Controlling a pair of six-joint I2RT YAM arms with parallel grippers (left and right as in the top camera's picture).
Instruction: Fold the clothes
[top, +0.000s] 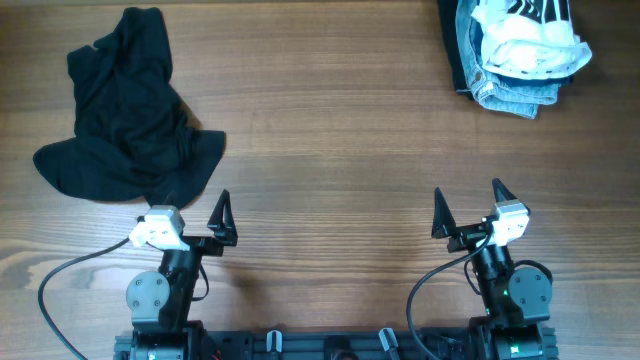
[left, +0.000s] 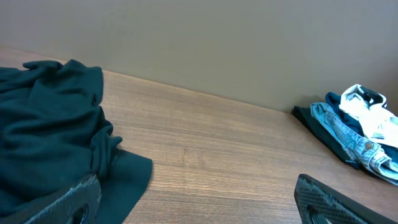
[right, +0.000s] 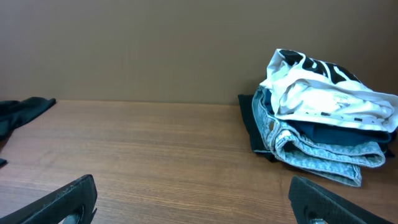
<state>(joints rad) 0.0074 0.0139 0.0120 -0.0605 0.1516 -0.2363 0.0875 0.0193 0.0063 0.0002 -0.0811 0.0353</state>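
Wood table (top: 330, 130): black clothes (top: 125, 110) crumpled far L; folded stack (top: 515, 55) far R.

Open wood down the middle, cloth on either flank.
Ahead of my left pincer (top: 188, 212) the crumpled shirt (top: 125, 110) blocks the way: its hem comes right up to me on the outer side, and the heap spreads from there toward the far left. My right pincer (top: 468, 197) faces bare table (top: 330, 130) straight ahead; only the pile (top: 515, 50) of denim and white cloth sits in the far right corner, well apart. Between shirt and pile runs a broad lane where either pincer could pass.
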